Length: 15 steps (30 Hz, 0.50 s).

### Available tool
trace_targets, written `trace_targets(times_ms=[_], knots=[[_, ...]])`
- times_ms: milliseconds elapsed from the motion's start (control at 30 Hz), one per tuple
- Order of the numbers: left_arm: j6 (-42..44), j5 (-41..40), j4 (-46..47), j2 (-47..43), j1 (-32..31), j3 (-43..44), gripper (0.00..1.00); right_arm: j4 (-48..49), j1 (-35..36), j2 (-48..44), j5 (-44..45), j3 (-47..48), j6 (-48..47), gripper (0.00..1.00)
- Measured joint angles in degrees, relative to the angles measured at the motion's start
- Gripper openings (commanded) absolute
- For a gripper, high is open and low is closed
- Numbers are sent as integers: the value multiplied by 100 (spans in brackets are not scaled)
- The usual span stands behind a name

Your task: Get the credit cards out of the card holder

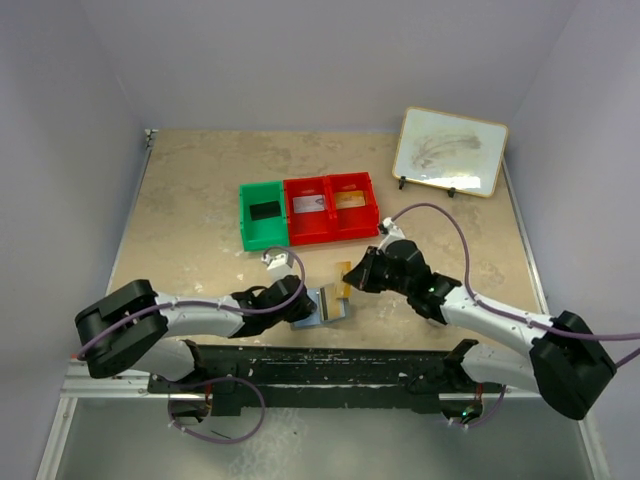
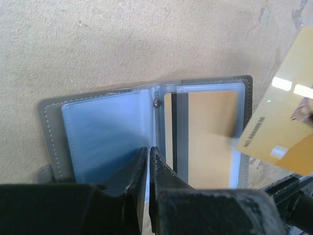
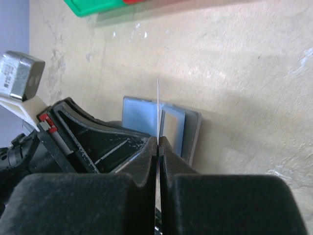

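One gold card, print illegible, pinched in right hand.

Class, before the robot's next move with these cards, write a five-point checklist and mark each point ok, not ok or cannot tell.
1. The right gripper is shut on the gold card: ok.
2. The gold card is out of the card holder: ok.
3. The left gripper is shut on the card holder's near edge, pinning it: ok.
4. The card holder is emptied: not ok; a striped card sits in its right pocket.
5. The left pocket is empty: cannot tell; it looks plain blue.
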Motion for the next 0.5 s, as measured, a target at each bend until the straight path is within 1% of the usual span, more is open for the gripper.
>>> trace_targets(times_ms=[233,400,500], knots=[[267,-31,-789,-321,-7,216,8,-66,2,-496,407,81,-315,0],[369,-50,-1115,-682,-7,326,13,-125,0,-979,793,81,-597,0],[420,-50,-1150,-789,-7,350,10,-249,0,-1246,1071,81,-691,0]])
